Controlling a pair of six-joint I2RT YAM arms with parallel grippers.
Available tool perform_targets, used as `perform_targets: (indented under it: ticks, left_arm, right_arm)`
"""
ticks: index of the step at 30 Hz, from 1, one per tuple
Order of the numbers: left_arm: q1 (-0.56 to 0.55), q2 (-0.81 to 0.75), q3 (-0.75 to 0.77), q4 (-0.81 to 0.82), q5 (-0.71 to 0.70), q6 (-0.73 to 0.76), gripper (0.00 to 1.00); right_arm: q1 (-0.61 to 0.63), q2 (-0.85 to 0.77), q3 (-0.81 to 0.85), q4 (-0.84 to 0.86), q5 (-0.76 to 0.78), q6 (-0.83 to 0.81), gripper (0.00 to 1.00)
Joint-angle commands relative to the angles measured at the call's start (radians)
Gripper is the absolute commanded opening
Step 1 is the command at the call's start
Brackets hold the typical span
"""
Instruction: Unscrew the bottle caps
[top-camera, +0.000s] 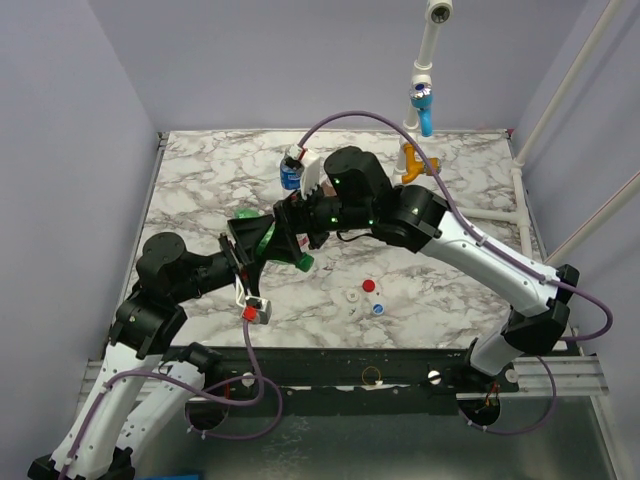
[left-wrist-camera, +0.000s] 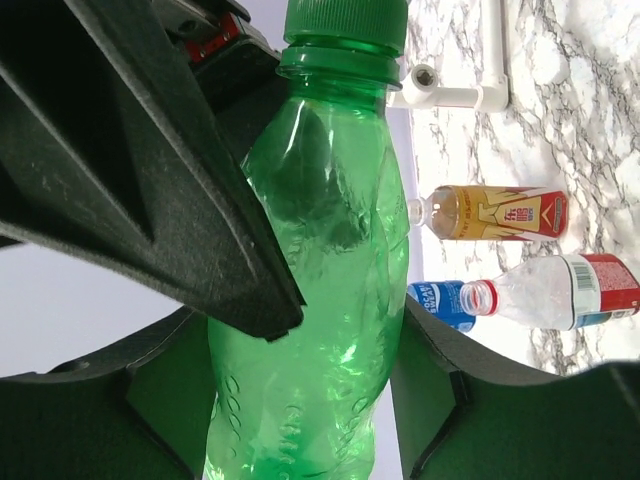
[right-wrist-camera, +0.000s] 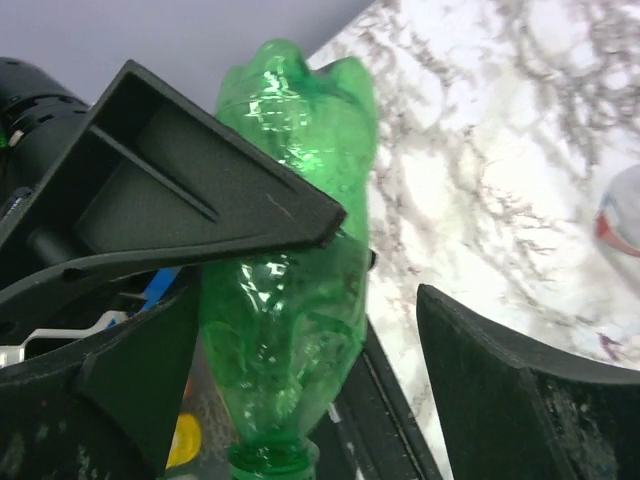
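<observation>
The green bottle is held off the table in my left gripper, whose jaws are shut on its body; it shows in the top view too. Its green cap is on the neck. My right gripper is open around the same bottle: its left finger is against the bottle and its right finger stands clear. The neck points to the front right. Red, white and bluish-white caps lie loose on the table.
Three capless bottles lie at the back: amber, clear with a red-white label, and blue-labelled, the last also in the top view. Orange and blue pipe fittings and white pipes stand at the back right.
</observation>
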Motion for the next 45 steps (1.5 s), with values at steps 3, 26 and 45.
perform_targets:
  ticks: [3, 26, 45]
  left_arm:
    - [0.004, 0.029, 0.07, 0.006, -0.075, -0.242, 0.22]
    - [0.004, 0.159, 0.217, 0.232, -0.361, -1.476, 0.02]
    - [0.004, 0.143, 0.201, 0.24, -0.261, -1.63, 0.91]
  right_arm:
    - [0.0, -0.119, 0.024, 0.059, 0.24, -0.044, 0.99]
    - [0.0, -0.174, -0.127, 0.59, 0.406, 0.004, 0.85]
    - [0.0, -0.113, -0.123, 0.645, 0.227, -0.059, 0.15]
